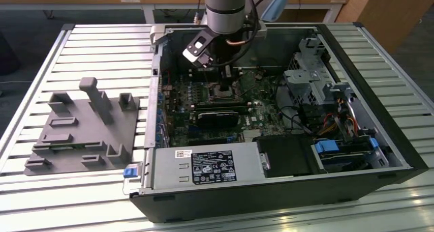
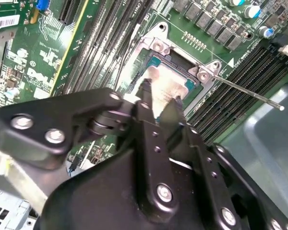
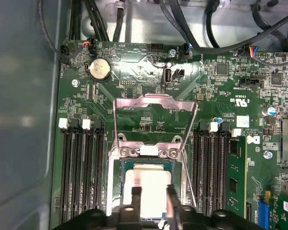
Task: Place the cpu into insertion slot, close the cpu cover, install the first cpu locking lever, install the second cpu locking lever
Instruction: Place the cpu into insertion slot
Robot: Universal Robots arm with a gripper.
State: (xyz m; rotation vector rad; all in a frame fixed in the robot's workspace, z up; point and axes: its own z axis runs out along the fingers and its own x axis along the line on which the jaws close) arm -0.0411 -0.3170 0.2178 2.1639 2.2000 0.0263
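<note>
Cpu (image 3: 148,189), with its dull silvery top up, sits within the square of the insertion slot (image 3: 149,164) on the green motherboard (image 3: 134,72). Whether it is fully seated or just above the contacts cannot be told. The gripper (image 3: 153,201) is over it, and its two black fingers (image 3: 136,196) are closing towards opposite edges of the cpu, not yet grasping it. The cpu cover (image 3: 156,101) is swung open, away from the slot, its thin metal frame with the square window lying back over the board behind the hinge. A thin locking lever (image 2: 249,93) is unlatched and sticks out from a corner of the slot across the long black memory slots (image 2: 230,72). In the exterior view the arm (image 1: 227,8) reaches down from above into the open computer case (image 1: 379,155), with the black fan card (image 1: 218,117) just beside the slot. The case lies on a slatted metal table (image 1: 40,201). A grey holder block (image 1: 81,125) lies well apart from it, towards the exterior view's left.
</note>
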